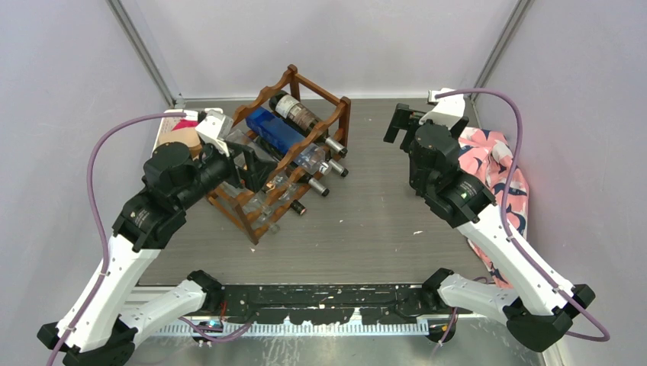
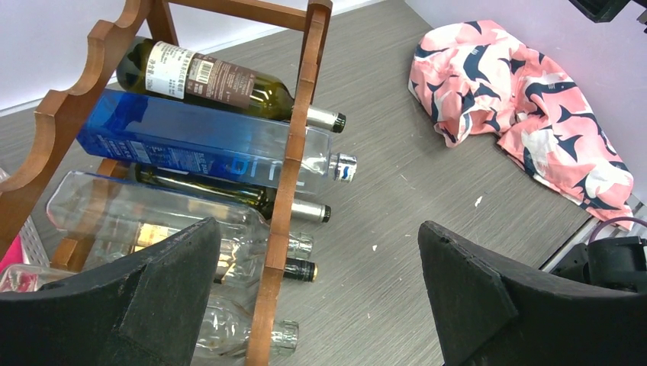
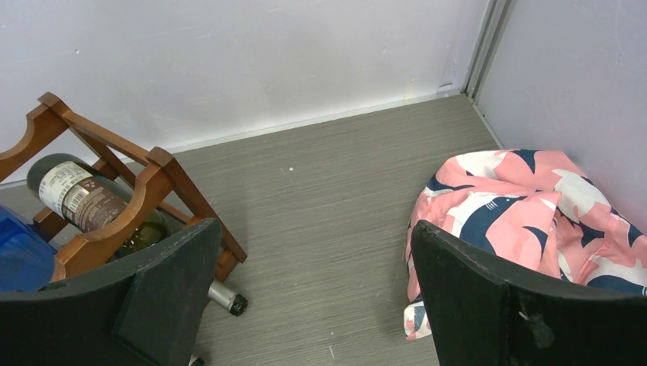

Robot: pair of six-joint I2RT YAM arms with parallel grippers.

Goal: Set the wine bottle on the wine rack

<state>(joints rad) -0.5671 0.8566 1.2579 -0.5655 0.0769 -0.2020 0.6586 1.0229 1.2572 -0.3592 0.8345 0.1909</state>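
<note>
**Near edge:** black mounting rail [image 1: 320, 293] carrying both arm bases.

**Surface:** table [image 1: 381, 221], grey wood-grain, with scattered white specks.

**Left gripper** [image 2: 320, 297]: fingers spread wide, grasping nothing, just beside the rack's front.

**Right gripper** [image 3: 313, 297]: fingers likewise released and empty, over the far-right area.

**Right edge:** crumpled pink cloth [image 2: 519, 99] with a navy shark print.

**Far-left area:** wine rack [image 2: 286, 191], reddish-brown, standing askew to the table edges. The wine bottle [image 2: 229, 80] lies on the top tier, a blue bottle [image 2: 175, 137] beside it and clear bottles below.

**Room:** pale lilac walls [image 1: 343, 38] with metal corner posts [image 1: 141, 49].
</note>
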